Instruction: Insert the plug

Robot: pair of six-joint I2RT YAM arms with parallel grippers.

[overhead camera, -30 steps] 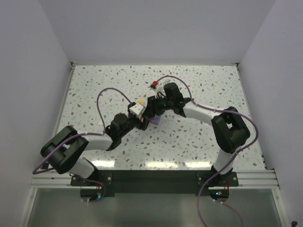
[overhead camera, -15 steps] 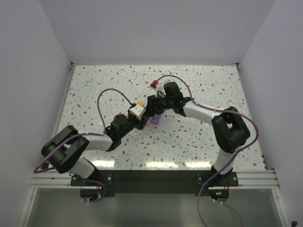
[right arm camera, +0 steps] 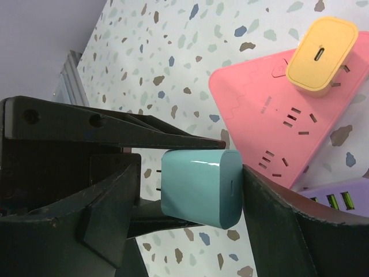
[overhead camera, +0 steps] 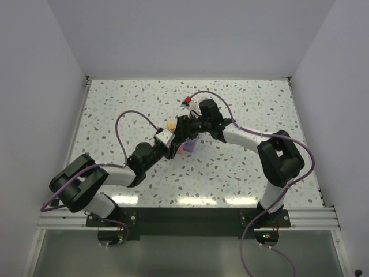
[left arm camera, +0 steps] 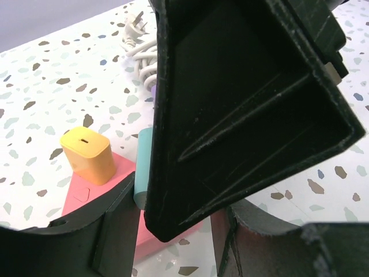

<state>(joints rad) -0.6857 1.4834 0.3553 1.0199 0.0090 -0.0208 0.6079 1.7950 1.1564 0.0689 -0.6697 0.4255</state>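
Observation:
A teal plug (right arm camera: pixel 199 187) sits between my right gripper's (right arm camera: pixel 190 173) fingers. Its port face touches the right finger (right arm camera: pixel 277 219). Its short prongs point at the left finger (right arm camera: pixel 86 225), with a small gap. My left gripper's thin fingers (right arm camera: pixel 115 133) lie along the plug's two sides and appear to clamp it. In the left wrist view only the plug's edge (left arm camera: pixel 141 173) shows beside my left gripper (left arm camera: pixel 173 231); a right finger (left arm camera: pixel 248 115) hides the rest. The pink power strip (right arm camera: pixel 259 109) lies close by, with an orange plug (right arm camera: pixel 320 55) in it. From above, both grippers (overhead camera: pixel 176 139) meet over the strip (overhead camera: pixel 180 149).
A purple power strip (right arm camera: pixel 337 199) lies against the pink one and also shows from above (overhead camera: pixel 192 144). A coiled white cable with a plug (left arm camera: pixel 138 43) lies beyond. A small red part (overhead camera: pixel 185 101) sits on my right wrist's camera cable. The table is speckled, with white walls around it.
Both grippers have shifted slightly to the left, the left one also down and the right one up. The right wrist's white mount still shows from above.

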